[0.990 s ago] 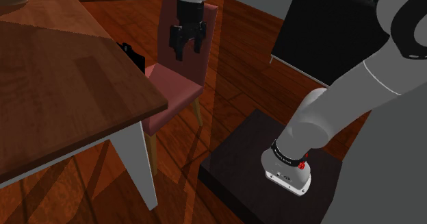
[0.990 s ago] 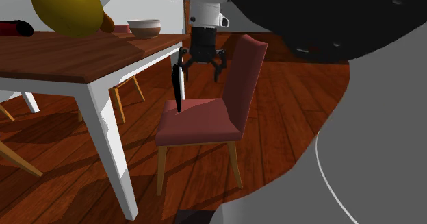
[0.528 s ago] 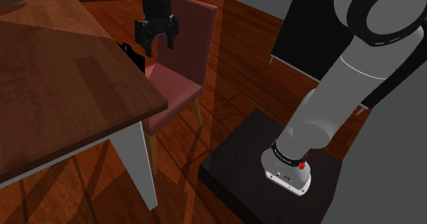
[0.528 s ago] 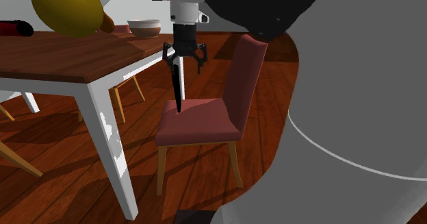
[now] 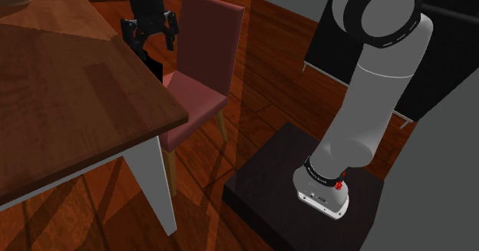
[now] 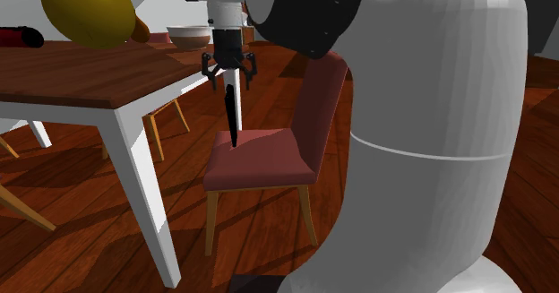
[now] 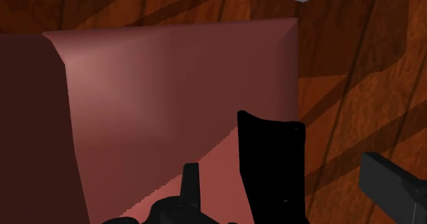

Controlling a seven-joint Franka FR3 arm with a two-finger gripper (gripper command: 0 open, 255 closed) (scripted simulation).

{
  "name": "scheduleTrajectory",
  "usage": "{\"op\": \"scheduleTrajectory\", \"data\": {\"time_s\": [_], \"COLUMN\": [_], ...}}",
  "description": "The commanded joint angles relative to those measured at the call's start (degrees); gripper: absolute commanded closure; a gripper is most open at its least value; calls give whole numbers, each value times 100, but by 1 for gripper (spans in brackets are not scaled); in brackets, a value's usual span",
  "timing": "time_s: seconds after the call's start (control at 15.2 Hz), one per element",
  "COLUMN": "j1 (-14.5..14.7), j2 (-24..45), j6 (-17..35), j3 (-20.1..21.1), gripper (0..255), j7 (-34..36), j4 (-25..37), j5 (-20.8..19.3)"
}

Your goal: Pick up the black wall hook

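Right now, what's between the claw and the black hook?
Nothing: in the wrist view the black hook shows between the open fingers of the gripper.

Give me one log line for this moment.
phase: pre-grasp | gripper: open, over black wall hook, no contact seen | hook: upright on red chair seat beside table | held: nothing

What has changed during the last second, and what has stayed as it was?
The gripper has moved toward the shoulder view's left, from the backrest of the red chair to just above the black wall hook. It is open as before and does not touch the hook, so nothing was grasped. The hook stands on the chair seat as before, and the table has not moved.
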Motion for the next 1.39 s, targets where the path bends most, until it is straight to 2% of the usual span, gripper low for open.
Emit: {"op": "scheduleTrajectory", "data": {"time_s": [0.0,0.26,0.4,0.46,1.06,1.32], "j1": [31,20,25,28,25,40], "j2": [55,22,22,-3,22,49], "j6": [509,874,874,888,874,556], "j3": [31,15,10,15,10,16], "gripper": [0,0,0,255,255,255], "j7": [6,-5,-6,3,-6,3], "j4": [-191,-587,-587,-622,-587,-243], "j5": [20,32,33,40,33,25]}}
